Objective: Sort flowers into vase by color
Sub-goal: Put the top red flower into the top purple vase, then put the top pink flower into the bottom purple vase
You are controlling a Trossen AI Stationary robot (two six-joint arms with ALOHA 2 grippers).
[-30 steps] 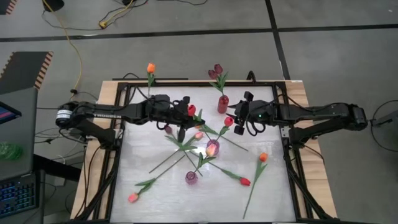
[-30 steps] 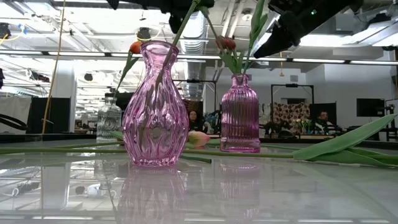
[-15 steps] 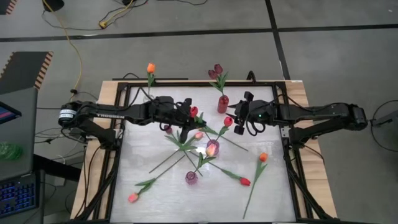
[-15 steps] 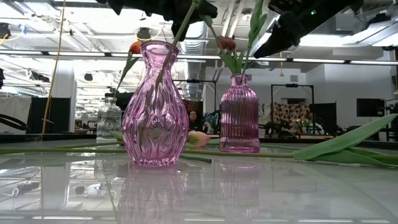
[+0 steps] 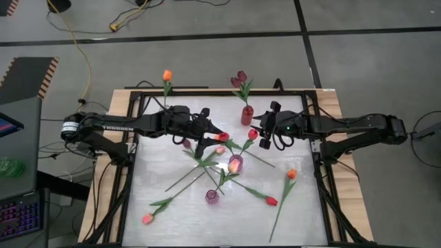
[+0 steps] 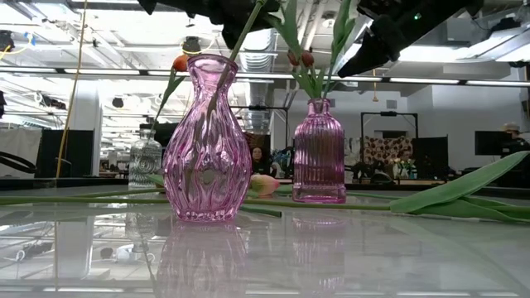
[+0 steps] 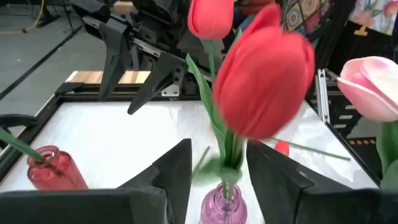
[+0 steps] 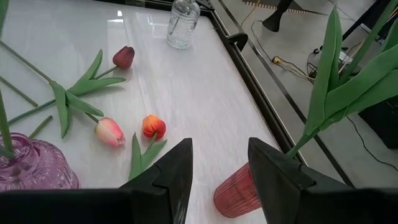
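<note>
Near the table's middle, a red tulip [image 5: 223,136] stood w/ its stem in a small pink vase [image 7: 224,206], blurred head leaning between the left gripper [image 7: 217,163]'s fingers, which stood apart, gripping nothing. Risk, judged: the head could snag a finger on withdrawal & tip the vase or pull the stem out. Tulip: full red head, thin green stem. Right gripper [image 8: 219,163] hovered open near a red ribbed vase [image 8: 236,193] by the far edge.
</note>
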